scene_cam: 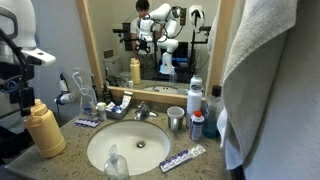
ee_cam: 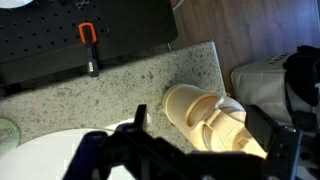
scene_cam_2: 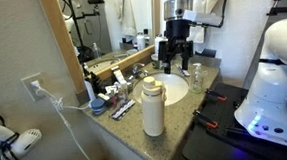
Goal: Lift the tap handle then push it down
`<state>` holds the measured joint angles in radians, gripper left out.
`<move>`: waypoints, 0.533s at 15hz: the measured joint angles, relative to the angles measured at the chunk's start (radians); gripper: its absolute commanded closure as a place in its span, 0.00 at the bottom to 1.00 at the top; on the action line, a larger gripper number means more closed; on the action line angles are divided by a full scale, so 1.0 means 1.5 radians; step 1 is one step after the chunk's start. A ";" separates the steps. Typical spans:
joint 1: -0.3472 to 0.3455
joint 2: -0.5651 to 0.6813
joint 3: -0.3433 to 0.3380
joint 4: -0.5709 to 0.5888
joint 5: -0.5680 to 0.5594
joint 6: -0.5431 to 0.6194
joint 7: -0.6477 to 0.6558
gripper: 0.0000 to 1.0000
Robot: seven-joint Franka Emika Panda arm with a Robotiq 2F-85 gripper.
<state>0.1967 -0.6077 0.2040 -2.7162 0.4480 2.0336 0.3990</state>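
Observation:
The tap handle is a small chrome lever on a short silver faucet behind the oval white sink. It lies down. In an exterior view my gripper hangs above the sink, open and empty, well clear of the faucet. The mirror in an exterior view shows the arm's reflection. In the wrist view the dark fingers of my gripper frame a cream bottle on the granite counter. The tap handle is out of the wrist view.
A steel cup stands right of the faucet, with bottles behind it. The cream bottle stands at the counter's front. Toothbrush and tubes lie near the sink. A grey towel hangs close by.

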 measured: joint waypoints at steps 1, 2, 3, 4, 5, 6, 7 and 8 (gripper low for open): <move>0.000 0.000 0.000 0.000 0.000 0.000 0.000 0.00; 0.000 0.000 0.000 0.000 0.000 0.000 0.000 0.00; 0.000 0.000 0.000 0.000 0.000 0.000 0.000 0.00; 0.000 0.000 0.000 0.000 0.000 0.000 0.000 0.00; -0.003 0.000 0.000 0.000 -0.003 0.000 -0.001 0.00; -0.009 0.000 -0.003 0.001 -0.009 0.000 -0.001 0.00; -0.021 0.002 -0.007 0.003 -0.026 0.003 -0.002 0.00; -0.038 0.006 -0.013 0.006 -0.048 0.008 -0.003 0.00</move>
<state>0.1401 -0.5983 0.1842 -2.7065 0.3754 2.0455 0.3941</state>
